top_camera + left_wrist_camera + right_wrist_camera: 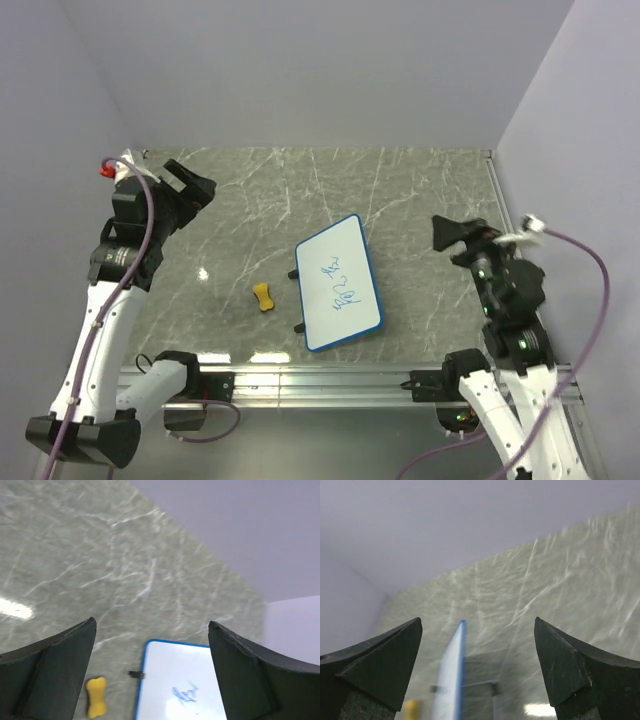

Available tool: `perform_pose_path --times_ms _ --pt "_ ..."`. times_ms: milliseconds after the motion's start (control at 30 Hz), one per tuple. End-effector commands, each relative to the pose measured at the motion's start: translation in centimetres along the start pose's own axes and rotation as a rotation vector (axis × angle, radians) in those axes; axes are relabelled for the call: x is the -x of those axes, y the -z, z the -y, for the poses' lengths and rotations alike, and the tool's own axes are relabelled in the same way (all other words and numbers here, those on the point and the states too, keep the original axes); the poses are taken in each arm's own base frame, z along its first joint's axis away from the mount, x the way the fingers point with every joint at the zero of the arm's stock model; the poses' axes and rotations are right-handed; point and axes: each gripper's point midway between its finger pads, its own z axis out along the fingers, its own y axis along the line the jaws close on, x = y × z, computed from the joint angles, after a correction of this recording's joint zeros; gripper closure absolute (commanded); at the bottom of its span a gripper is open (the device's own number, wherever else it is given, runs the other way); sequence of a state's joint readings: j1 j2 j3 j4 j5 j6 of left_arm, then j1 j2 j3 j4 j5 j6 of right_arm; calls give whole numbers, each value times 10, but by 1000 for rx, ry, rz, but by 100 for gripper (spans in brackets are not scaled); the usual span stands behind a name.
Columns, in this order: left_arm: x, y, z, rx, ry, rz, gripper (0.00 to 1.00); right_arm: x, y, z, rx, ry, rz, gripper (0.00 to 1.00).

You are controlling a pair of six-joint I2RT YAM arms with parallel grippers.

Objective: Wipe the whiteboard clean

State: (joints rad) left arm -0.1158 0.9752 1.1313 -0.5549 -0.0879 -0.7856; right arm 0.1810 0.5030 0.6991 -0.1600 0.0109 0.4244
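Observation:
The whiteboard (339, 283), white with a blue frame and small black feet, lies in the middle of the marble table with blue scribbles on it. It also shows in the left wrist view as the whiteboard (180, 680) and, nearly edge-on, in the right wrist view as the whiteboard (451, 675). A small yellow eraser (263, 298) lies just left of it; the eraser (96, 696) also appears in the left wrist view. My left gripper (193, 185) hangs open at the far left, well away from both. My right gripper (447, 236) is open to the right of the board, holding nothing.
Lavender walls close in the table at the back, left and right. A metal rail (330, 385) runs along the near edge, between the arm bases. Bare marble (280, 190) lies behind the board.

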Motion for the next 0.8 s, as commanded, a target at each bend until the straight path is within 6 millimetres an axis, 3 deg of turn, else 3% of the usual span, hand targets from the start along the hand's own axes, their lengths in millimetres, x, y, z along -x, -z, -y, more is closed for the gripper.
perform_pose_path --times_ms 0,100,133,200,333,367,433,567,600,700,767 --pt "-8 11 6 7 75 -72 1 -15 46 39 -351 -589 4 0" --pt "-16 25 42 -221 79 -115 1 -34 52 -1 -73 -513 -98 0" --pt "-33 27 38 -249 97 -158 1 -58 56 -2 -78 -543 -199 0" --pt "-49 32 38 -252 165 -240 0 -72 60 6 -148 -547 -265 0" --pt "-32 42 39 -206 86 -160 1 -67 63 19 -239 -335 -355 1" --pt "-28 40 34 -181 73 -131 0 -70 66 28 -283 -290 -380 2" --pt "-34 29 27 -150 9 -159 1 -68 62 25 -293 -265 -420 2" --pt "-66 5 23 -85 -66 -268 1 -82 46 -22 -33 -235 -611 0" --pt "-80 5 34 -116 -120 -296 1 -90 44 -28 -8 -254 -668 0" --pt "-113 0 57 -172 -226 -364 1 -112 23 -28 -33 -252 -797 2" --pt "-130 -14 56 -131 -279 -395 1 -116 12 -30 -17 -240 -801 6"
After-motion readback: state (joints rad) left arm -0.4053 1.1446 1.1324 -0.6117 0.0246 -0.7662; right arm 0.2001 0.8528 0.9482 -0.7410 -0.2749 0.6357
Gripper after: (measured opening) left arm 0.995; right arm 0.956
